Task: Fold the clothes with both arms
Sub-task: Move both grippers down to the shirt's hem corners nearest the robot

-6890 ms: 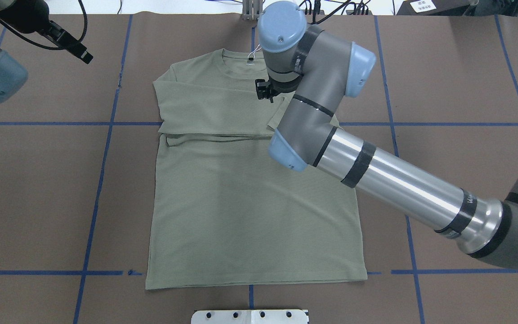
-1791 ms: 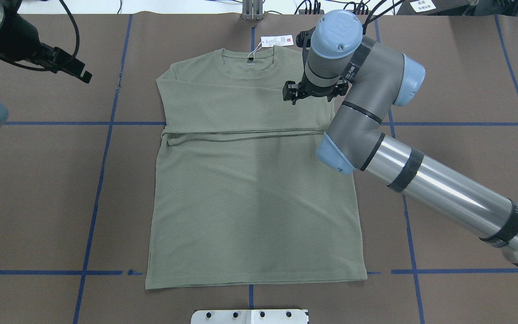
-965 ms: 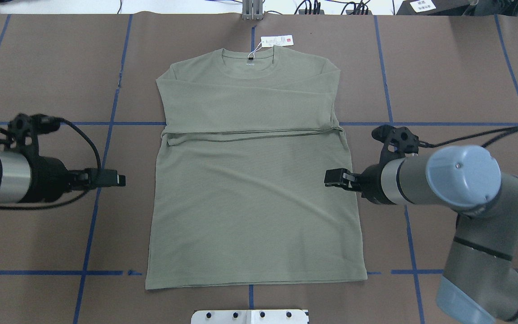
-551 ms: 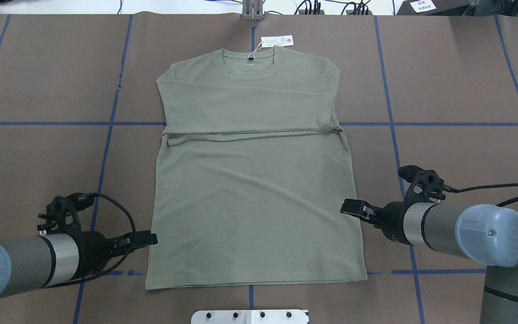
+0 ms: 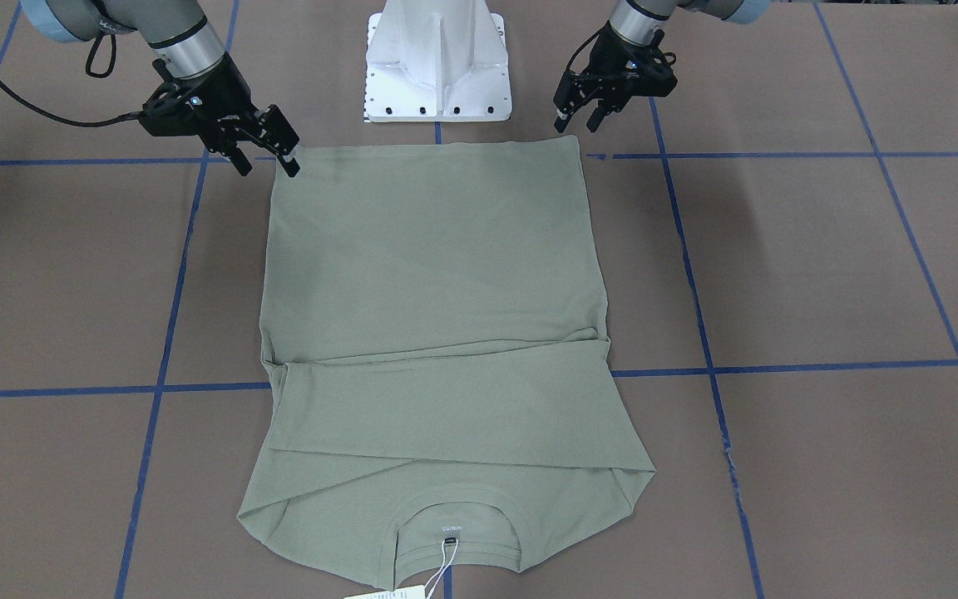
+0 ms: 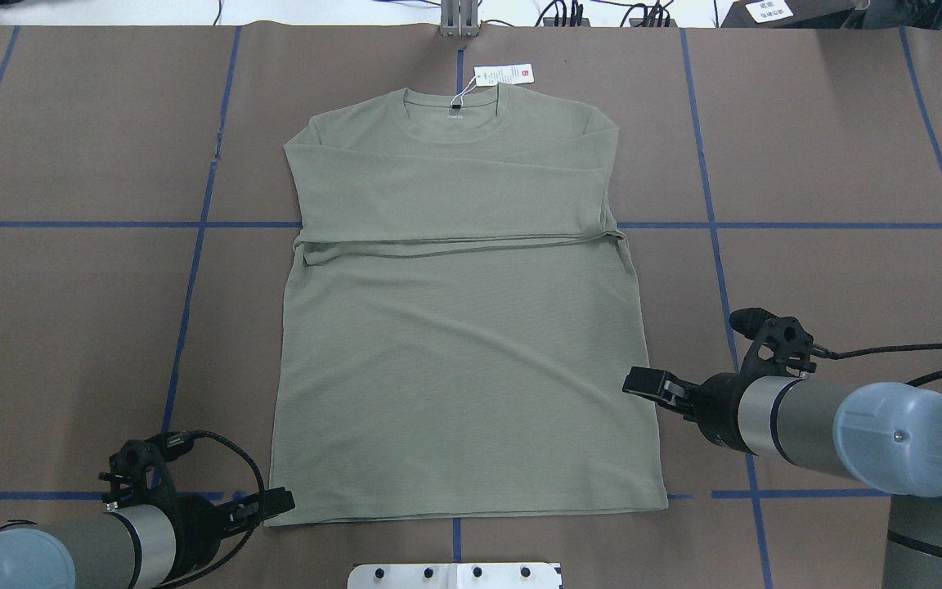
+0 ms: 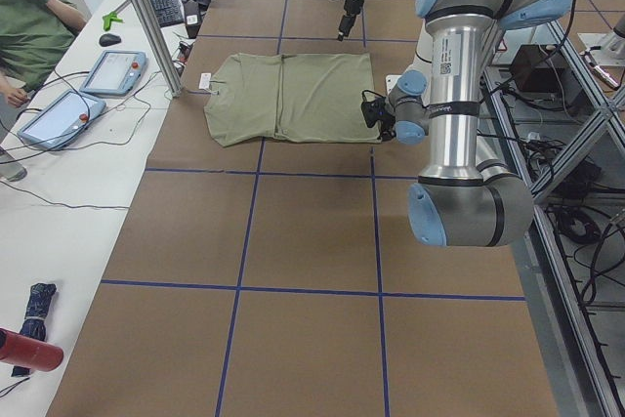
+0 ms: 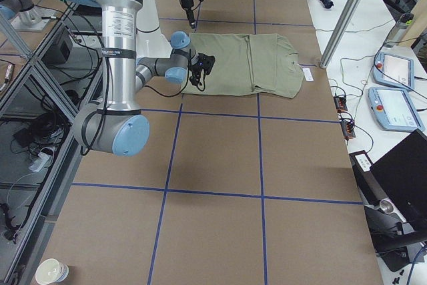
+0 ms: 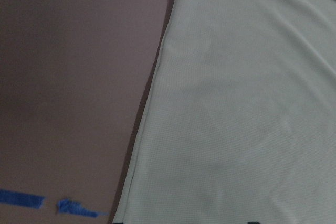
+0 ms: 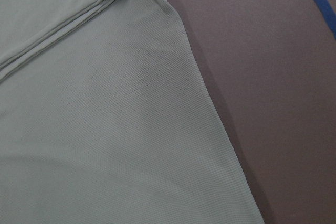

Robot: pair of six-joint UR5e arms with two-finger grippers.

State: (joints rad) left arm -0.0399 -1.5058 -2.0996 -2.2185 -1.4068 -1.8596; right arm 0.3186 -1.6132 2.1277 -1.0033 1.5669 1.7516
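- The sage-green long-sleeved shirt (image 6: 463, 360) lies flat, face up, on the brown-covered desk (image 6: 847, 147), its ribbed collar (image 6: 455, 114) on the far side from the robot and its hem (image 6: 463, 514) on the near side.
- Done, by the look of it: both sleeves (image 6: 455, 192) are laid across the shirt's chest in one band, so the shirt reads as a plain rectangle with no sleeve sticking out to either side.
- The white hang tag (image 6: 504, 74) lies on the desk just beyond the shirt's collar, on its string.
- Left to do, as I judge it: the body is at full length – no fold of hem toward collar, no side folds.
- The left gripper (image 6: 279, 501) sits just beside the shirt's hem corner on the robot's left, fingers apart and holding nothing.
- The right gripper (image 6: 639, 380) is at the shirt's opposite side edge, near that hem corner – fingers also apart, empty; whether a fingertip touches the cloth I cannot tell.
- Both wrist views show only the shirt's side edges and bare desk, no cloth pinched.
- Likely step in hand: lining up on the two hem corners for a two-arm lift toward the collar.
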